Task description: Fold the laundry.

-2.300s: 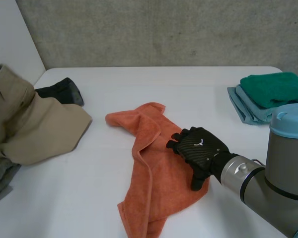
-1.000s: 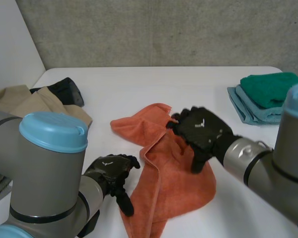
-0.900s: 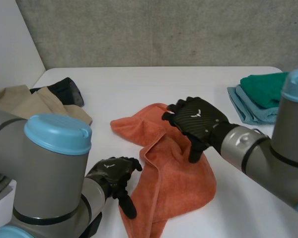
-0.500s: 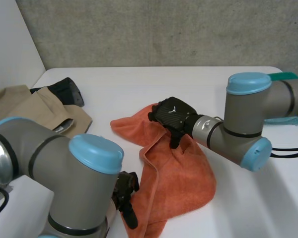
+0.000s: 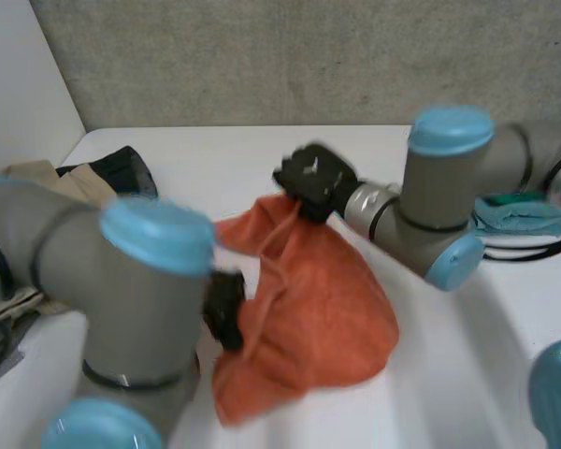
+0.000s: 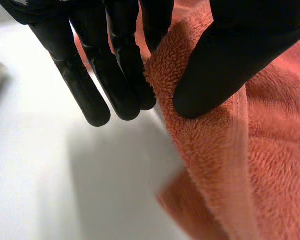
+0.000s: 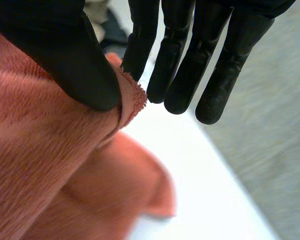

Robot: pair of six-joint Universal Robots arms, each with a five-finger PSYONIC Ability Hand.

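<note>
Here the orange towel (image 5: 327,299) lies rumpled in the middle of the white surface (image 5: 467,374). The left hand (image 5: 225,307) is at the towel's left edge, the hem pinched between its thumb and fingers (image 6: 121,75). The right hand (image 5: 309,178) is at the far edge, its thumb clamping the hem against its fingers

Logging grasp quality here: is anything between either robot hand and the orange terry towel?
Nothing visible does. The left robot hand pinches the orange terry towel at a side edge between thumb and fingers; the right robot hand pinches its far end likewise.
</note>
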